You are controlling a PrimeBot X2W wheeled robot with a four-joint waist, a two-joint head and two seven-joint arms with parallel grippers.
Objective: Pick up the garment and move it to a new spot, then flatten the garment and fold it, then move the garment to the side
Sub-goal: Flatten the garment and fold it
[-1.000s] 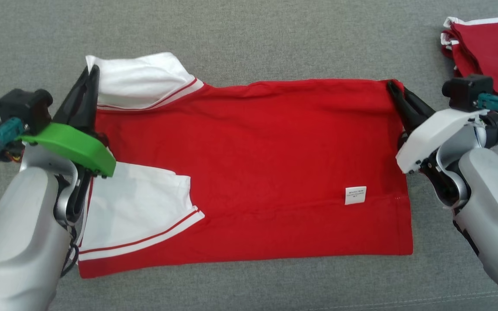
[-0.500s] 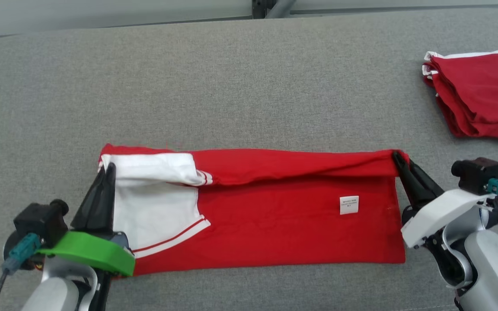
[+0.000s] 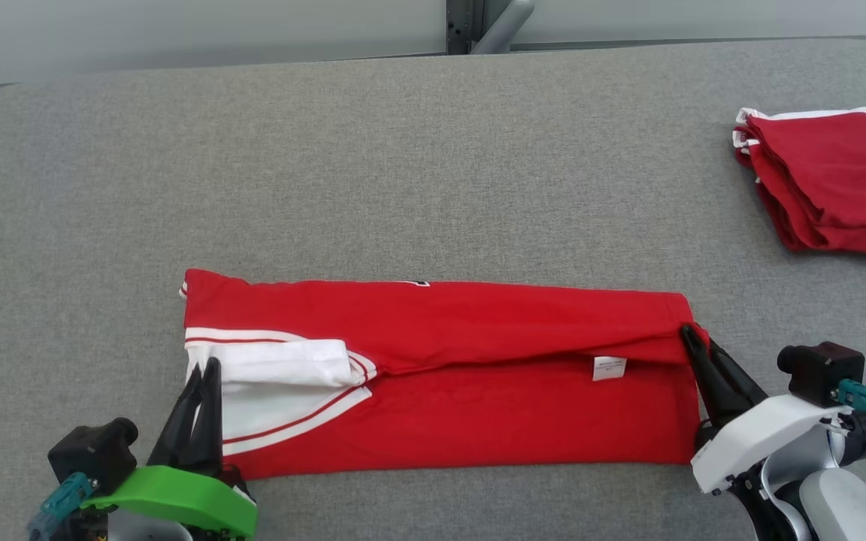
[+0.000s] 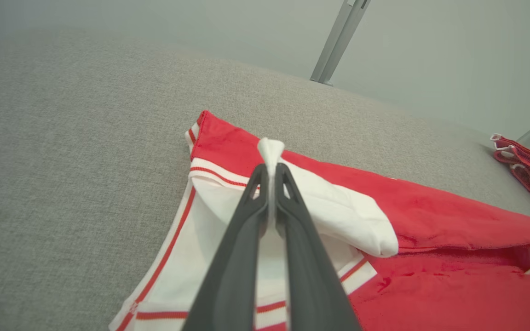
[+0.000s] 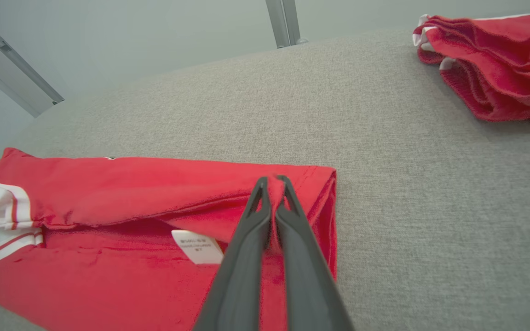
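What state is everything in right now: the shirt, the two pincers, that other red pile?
garment: lying partly folded, far edge lapped over.
left pincer: shut on its white sleeve.
right pincer: shut on its red hem corner.
red pile: folded, lying apart at the right.

Lit brightly and evenly from overhead, with soft shadows. Faintly shaded beneath the garment (image 3: 440,330)'s folded flap, toward 5 o'clock in the head view; crisp throughout there. Bowed by the wide angle in both wrist views, most at 11 and 1 o'clock. Softened at 6 o'clock along the near fingers (image 4: 233,285). Slightly washed out toward 12 o'clock.
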